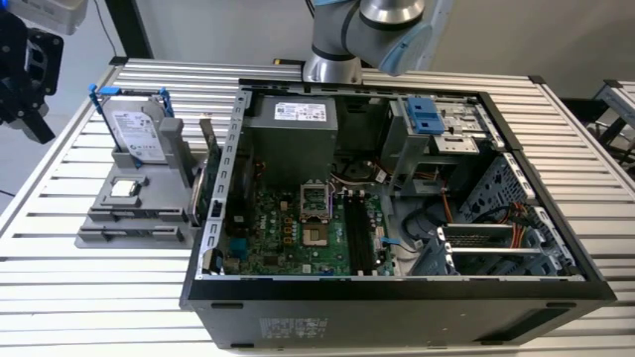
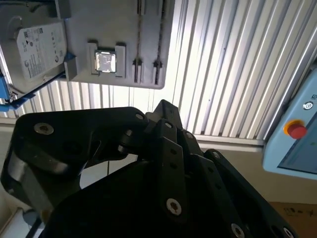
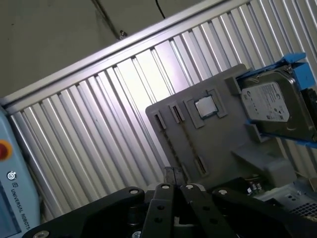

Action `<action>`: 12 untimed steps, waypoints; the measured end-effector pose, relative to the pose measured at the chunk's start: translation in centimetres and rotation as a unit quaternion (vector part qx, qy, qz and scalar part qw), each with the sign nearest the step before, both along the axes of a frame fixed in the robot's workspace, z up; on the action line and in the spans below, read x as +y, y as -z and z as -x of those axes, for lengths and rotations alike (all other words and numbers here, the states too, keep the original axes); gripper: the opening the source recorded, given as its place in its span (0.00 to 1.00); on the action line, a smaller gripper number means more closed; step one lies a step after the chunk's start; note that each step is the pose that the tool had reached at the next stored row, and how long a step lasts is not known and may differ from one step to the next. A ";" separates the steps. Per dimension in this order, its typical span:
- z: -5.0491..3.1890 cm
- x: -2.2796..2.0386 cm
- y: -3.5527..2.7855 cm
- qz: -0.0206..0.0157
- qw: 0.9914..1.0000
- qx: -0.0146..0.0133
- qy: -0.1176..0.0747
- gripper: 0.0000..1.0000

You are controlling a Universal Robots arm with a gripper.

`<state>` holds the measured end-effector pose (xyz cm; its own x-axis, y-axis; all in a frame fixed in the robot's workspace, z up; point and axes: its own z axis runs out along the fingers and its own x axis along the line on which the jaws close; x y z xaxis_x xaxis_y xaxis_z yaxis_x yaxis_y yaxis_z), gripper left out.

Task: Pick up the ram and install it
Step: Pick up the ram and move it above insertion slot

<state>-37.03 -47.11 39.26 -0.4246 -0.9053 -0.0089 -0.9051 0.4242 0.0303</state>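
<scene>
Two long, narrow dark boards that look like the ram [image 1: 208,175] stand on edge in the grey holder's slots. My gripper [image 1: 38,128] hangs above the table at the exterior view's left, well clear of the holder and apart from the ram. In both wrist views its black fingers [image 3: 173,182] [image 2: 163,106] come together at their tips with nothing between them, and the holder lies off to one side. The motherboard's long black slots [image 1: 359,234] run inside the case.
A silver hard drive in a blue frame [image 1: 137,134] and a small square chip [image 1: 123,188] sit on the holder. The computer case [image 1: 397,305] takes up the middle of the slatted table [image 1: 59,290]. A pale blue pendant with a red button [image 2: 296,130] lies beyond the table's edge.
</scene>
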 end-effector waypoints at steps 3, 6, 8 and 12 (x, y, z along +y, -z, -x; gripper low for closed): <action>0.00 0.03 0.00 0.000 1.000 0.000 -0.008 0.00; 0.00 0.12 0.00 0.000 1.000 0.000 -0.012 0.00; 0.00 0.12 0.00 0.000 1.000 0.000 -0.013 0.00; -0.11 0.17 0.03 0.000 1.000 0.000 -0.016 0.00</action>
<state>-36.92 -46.93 39.24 -0.3954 -0.9185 -0.0089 -0.9182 0.3950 0.0302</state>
